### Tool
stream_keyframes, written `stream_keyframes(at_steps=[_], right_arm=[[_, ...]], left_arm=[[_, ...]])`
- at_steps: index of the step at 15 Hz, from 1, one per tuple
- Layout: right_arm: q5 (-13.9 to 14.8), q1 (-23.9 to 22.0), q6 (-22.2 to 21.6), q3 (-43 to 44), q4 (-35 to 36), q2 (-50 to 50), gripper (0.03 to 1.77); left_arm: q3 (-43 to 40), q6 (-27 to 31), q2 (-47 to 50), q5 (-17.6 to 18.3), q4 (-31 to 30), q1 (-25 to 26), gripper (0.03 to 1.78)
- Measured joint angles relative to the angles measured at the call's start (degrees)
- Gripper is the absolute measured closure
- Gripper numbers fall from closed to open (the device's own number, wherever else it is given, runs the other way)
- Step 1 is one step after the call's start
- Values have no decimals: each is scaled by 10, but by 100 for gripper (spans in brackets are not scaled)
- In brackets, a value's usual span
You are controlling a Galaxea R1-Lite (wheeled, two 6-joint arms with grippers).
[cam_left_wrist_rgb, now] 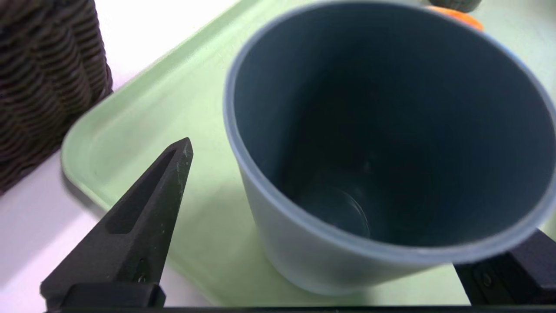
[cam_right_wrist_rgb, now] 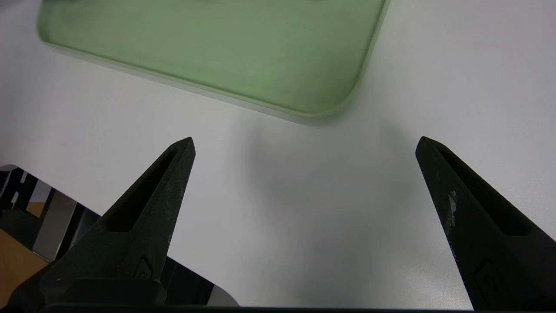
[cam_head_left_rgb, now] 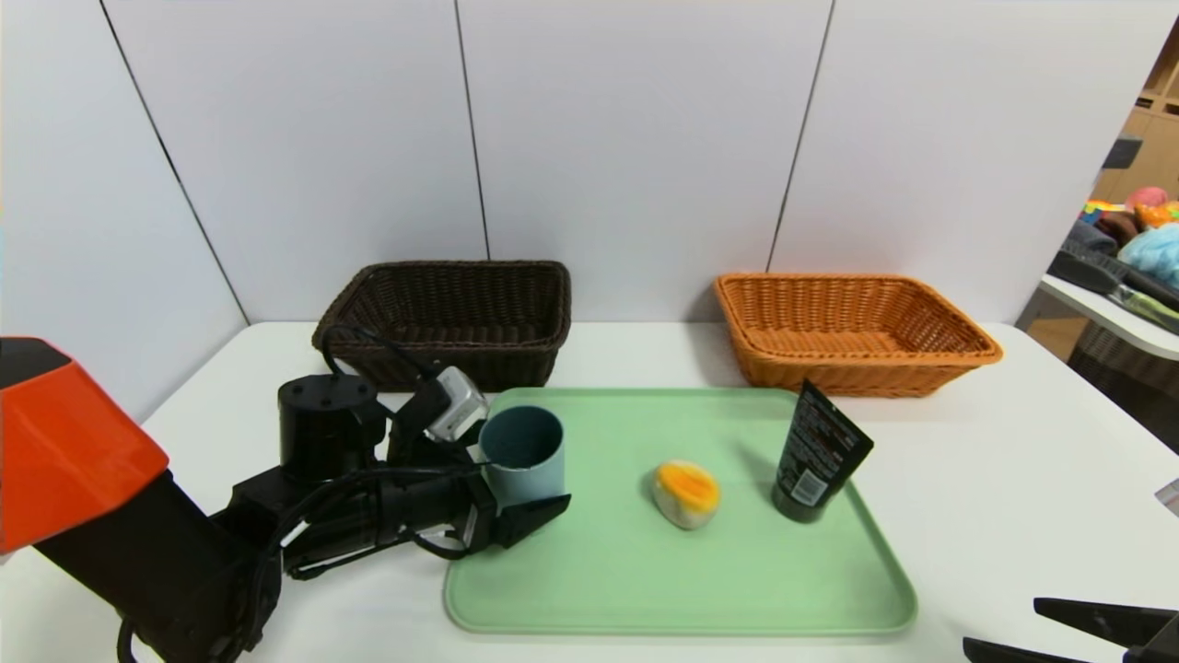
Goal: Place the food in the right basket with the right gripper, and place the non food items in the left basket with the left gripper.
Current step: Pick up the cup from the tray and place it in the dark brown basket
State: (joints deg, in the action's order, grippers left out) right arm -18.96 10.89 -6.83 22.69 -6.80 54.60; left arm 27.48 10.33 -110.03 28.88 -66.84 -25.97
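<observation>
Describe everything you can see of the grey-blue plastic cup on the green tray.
The grey-blue plastic cup is a smooth, handleless tumbler, slightly tapered, with a thin rim and a darker, empty inside. It stands upright, mouth up, on the left near part of the green tray, in front of the dark brown wicker basket. The left gripper is open around it, one finger clear of its wall, the other mostly hidden behind it.

The left arm (cam_head_left_rgb: pixel 184 543) is black with an orange shell (cam_head_left_rgb: pixel 64 442), looped cables, and pointed black fingers (cam_left_wrist_rgb: pixel 130 234).
</observation>
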Motion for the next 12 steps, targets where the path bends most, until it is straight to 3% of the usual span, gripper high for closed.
stream_keyframes(at_steps=[5, 8, 9, 12], right_arm=[[0, 0, 1, -3, 1, 0, 4], [0, 0, 1, -3, 2, 0, 4], [0, 0, 1, -4, 11, 0, 4], [0, 0, -1, -10, 30, 0, 4]], left_arm=[[13, 1, -3, 0, 0, -5, 6], [18, 0, -4, -1, -2, -6, 54], [19, 0, -4, -1, -3, -6, 62], [20, 0, -3, -1, -4, -6, 64]])
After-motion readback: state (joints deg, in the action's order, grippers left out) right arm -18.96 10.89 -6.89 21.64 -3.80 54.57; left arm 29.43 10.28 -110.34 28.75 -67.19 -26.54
